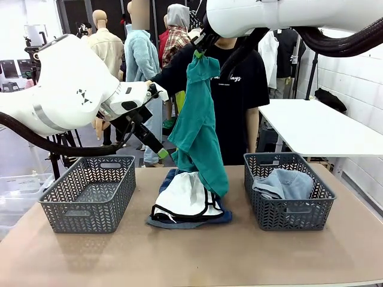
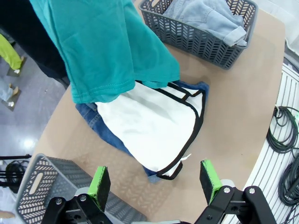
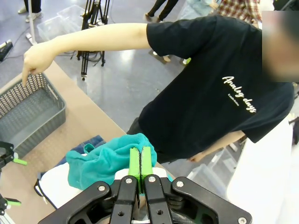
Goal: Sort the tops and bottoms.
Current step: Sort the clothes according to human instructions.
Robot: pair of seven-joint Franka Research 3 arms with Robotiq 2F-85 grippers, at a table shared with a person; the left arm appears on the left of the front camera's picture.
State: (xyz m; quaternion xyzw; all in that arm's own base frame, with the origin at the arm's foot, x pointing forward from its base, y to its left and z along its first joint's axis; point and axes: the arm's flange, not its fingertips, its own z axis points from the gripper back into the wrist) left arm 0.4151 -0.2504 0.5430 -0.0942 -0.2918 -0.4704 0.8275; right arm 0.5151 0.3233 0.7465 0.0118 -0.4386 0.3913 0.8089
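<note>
My right gripper (image 1: 200, 52) is shut on the teal-green top (image 1: 200, 125) and holds it high above the table's middle, so it hangs down in front of the person. In the right wrist view the gripper (image 3: 140, 161) pinches a bunch of the top (image 3: 103, 163) between its pads. The hem brushes the white shorts with black trim (image 1: 185, 200), which lie on the mid-blue denim shorts (image 1: 170, 177). Faded grey-blue denim (image 1: 284, 182) lies in the right basket (image 1: 287, 215). My left gripper (image 2: 154, 179) hovers open above the pile, holding nothing.
An empty grey basket (image 1: 90, 191) stands at the table's left. The person across the table stretches an arm over it, hand (image 3: 33, 59) pointing down at that basket (image 3: 28, 112). A white table (image 1: 323, 128) stands behind on the right.
</note>
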